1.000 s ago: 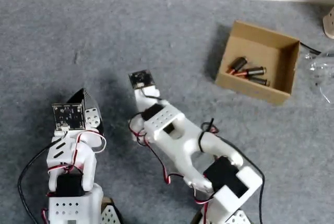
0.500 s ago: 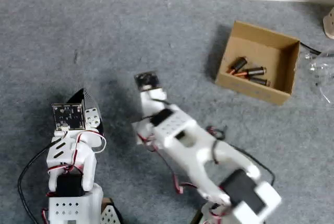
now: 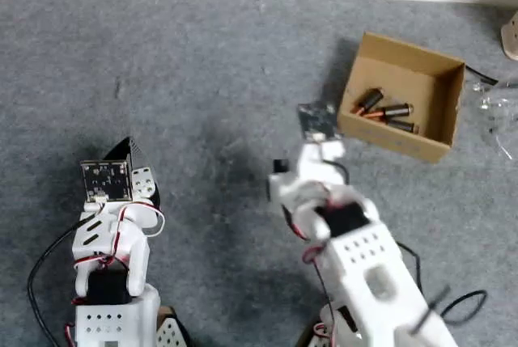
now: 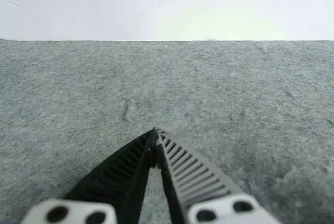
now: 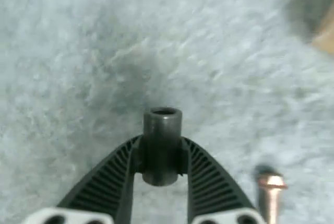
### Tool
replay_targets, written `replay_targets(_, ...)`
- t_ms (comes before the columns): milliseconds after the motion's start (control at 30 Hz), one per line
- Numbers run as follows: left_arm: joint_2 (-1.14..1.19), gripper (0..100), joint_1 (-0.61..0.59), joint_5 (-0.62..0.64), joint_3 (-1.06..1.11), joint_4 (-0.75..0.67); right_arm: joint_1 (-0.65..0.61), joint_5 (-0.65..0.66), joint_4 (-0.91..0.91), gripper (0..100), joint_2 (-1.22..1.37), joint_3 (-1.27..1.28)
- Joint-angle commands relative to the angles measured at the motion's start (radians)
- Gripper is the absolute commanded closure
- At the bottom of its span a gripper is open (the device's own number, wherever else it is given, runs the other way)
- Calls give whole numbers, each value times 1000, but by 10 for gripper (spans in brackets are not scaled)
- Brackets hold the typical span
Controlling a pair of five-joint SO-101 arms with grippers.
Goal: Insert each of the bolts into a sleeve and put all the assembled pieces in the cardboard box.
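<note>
Sleeve (image 5: 162, 130): short dark grey metal tube, smooth wall, hollow bore open at the far end. Right jaws clamped on it, one black ribbed finger (image 5: 117, 177) on each side, gripping its lower half; the open end sticks out well past the tips, tube in line with the jaws.

Bolt (image 5: 270, 190): copper colour, wider flanged head, lying on the grey fuzzy counter (image 5: 78, 51) near the right jaws but outside them, apart from the sleeve.

High view: right arm (image 3: 364, 258) stretches up from the near edge, its wrist camera board (image 3: 317, 120) just beside the near-left corner of the cardboard box (image 3: 388, 138). The sleeve in the jaws shows its dark end just left of the wrist here. Box is brown, open-topped, sitting on the counter at the far right. Inside it are three assembled pieces (image 3: 391, 111): dark sleeves with copper bolt ends showing, lying close together on the box floor towards the front wall.

Left arm (image 3: 109, 234) sits at the near left, well apart from the box and from the right arm. Left jaws together, fingers (image 4: 125, 166) meeting at the tips, nothing between them, well above the grey counter
</note>
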Motion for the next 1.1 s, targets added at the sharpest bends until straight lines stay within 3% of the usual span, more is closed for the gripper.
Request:
replay_targets(0,-18,990,25,8,-1,-28,102,23,-73,994,-223,111)
replay_targets(433,-12,989,236,5,21,-51,461,25,-15,994,-972,545)
replay_targets(1067,-10,989,236,5,21,-14,556,23,27,994,-972,567)
